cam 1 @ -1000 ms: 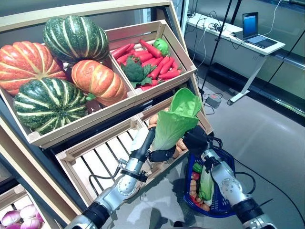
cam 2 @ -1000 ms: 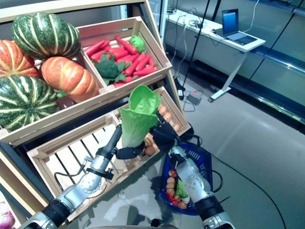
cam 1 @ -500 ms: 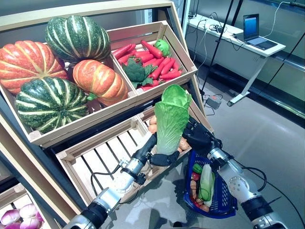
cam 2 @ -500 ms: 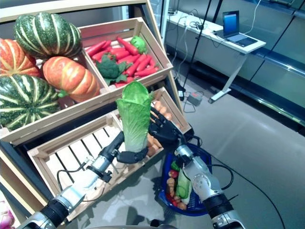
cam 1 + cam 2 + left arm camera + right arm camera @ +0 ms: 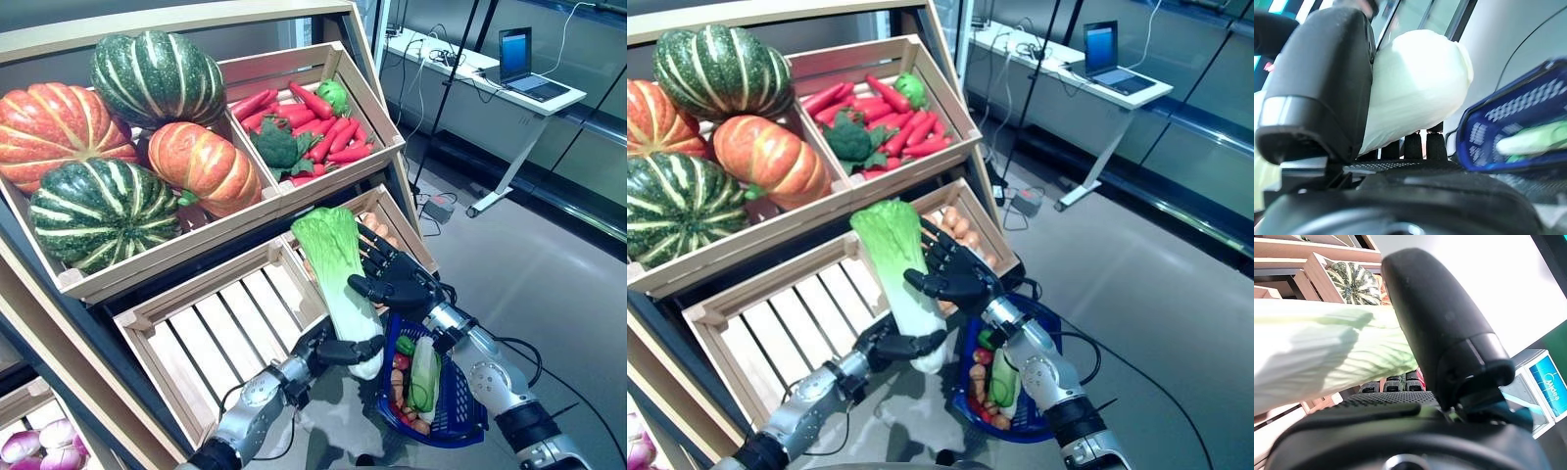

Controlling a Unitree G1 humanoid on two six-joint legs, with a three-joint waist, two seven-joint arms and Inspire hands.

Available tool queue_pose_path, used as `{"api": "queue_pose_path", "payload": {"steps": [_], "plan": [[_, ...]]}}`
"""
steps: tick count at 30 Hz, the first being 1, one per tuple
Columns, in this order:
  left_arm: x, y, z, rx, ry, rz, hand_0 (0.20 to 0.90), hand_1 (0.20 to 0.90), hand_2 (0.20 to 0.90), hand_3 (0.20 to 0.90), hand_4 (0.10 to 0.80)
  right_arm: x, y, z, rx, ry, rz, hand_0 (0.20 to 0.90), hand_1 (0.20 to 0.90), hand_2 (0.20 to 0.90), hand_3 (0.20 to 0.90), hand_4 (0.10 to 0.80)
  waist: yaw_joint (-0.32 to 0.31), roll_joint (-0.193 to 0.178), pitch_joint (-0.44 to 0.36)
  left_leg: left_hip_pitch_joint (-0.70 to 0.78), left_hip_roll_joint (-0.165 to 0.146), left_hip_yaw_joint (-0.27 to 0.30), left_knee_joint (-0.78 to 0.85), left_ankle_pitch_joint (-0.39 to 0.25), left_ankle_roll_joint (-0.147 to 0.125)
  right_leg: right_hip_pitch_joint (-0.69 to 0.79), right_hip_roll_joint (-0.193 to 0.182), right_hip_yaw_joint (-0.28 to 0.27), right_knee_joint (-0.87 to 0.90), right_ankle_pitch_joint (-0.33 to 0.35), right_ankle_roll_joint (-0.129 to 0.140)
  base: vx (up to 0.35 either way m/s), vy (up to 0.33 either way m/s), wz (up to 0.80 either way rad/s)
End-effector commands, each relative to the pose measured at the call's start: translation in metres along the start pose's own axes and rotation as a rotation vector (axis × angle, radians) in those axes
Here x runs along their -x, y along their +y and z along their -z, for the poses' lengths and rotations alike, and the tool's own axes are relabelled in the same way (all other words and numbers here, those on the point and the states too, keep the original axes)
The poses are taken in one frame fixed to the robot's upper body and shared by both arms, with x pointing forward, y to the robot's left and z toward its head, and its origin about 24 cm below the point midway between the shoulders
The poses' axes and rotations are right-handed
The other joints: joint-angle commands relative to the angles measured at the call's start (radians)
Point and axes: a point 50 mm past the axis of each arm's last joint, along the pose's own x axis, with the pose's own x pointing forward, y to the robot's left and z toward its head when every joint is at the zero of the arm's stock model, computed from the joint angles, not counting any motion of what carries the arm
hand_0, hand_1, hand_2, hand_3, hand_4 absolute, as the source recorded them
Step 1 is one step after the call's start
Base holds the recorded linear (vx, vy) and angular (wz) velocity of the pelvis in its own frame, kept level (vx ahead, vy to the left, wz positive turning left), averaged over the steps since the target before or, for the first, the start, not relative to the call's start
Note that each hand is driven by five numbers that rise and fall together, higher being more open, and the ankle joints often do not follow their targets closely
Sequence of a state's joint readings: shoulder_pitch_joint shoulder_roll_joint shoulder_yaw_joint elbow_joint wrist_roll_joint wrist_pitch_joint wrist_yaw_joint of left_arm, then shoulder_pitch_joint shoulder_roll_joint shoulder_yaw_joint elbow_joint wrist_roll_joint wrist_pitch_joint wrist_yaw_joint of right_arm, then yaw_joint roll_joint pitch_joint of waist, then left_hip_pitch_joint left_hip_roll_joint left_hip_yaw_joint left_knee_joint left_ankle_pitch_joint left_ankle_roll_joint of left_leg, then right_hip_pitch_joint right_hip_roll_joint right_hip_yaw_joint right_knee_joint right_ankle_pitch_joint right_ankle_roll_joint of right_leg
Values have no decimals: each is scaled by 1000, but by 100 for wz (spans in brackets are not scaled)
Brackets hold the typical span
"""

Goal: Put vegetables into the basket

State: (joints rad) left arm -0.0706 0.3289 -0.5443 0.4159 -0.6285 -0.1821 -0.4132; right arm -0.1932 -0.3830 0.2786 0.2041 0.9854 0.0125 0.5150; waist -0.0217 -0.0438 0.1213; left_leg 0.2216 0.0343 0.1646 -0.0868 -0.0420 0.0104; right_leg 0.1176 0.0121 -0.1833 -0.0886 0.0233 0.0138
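Cabbage [image 5: 335, 282]: 1, gripped at base by left hand [image 5: 338, 351] | right hand [image 5: 390, 279] spread against it | basket [image 5: 458, 411]: 1

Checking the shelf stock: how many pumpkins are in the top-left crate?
4. Green striped pumpkin at the back, orange pumpkin at the left, smaller orange pumpkin on the right, second green striped pumpkin in front. More could be hidden beneath.

Two silver-grey metal arms, dark ribbed collars well behind wrists. Left hand [image 5: 338, 350] matte black, segmented fingers. Right hand [image 5: 390, 279] matte black, thick rounded thumb with glossy base joint.
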Motion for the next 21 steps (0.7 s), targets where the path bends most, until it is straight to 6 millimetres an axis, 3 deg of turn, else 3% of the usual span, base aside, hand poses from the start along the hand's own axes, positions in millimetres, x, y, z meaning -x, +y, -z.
{"api": "queue_pose_path", "payload": {"steps": [1, 7, 16, 21], "plan": [[-27, -16, -40, -125, -156, 184, 300, 300, 300, 300, 400, -30, 21, -58, 30, -263, -181, 900, 900, 900, 900, 800, -20, -13, -38, -30, 1, 10, 0, -32, 24, 64, -27, 28, 11, -61, -5, 3, 15, -7], [-31, -24, -50, -226, -154, 258, 300, 300, 300, 300, 400, -30, 17, -45, 10, -199, -151, 900, 900, 900, 900, 800, -26, -7, -43, -29, 0, 10, 0, -31, 25, 66, -28, 35, 9, -62, -2, 1, 3, -1], [-27, -15, -65, -341, -223, 174, 300, 300, 300, 300, 400, -25, 10, -43, 41, -105, -120, 900, 900, 900, 900, 800, -26, -12, -40, -29, 1, 13, 0, -29, 21, 69, -28, 31, 5, -59, -2, 0, 0, 0], [-21, -9, -94, -537, -376, 62, 300, 300, 300, 300, 400, -15, 1, -24, 63, 67, -84, 900, 900, 900, 900, 800, -24, -20, -40, -33, 2, 8, 0, -24, 18, 68, -28, 27, 1, -57, -3, 0, 0, 0]]}}
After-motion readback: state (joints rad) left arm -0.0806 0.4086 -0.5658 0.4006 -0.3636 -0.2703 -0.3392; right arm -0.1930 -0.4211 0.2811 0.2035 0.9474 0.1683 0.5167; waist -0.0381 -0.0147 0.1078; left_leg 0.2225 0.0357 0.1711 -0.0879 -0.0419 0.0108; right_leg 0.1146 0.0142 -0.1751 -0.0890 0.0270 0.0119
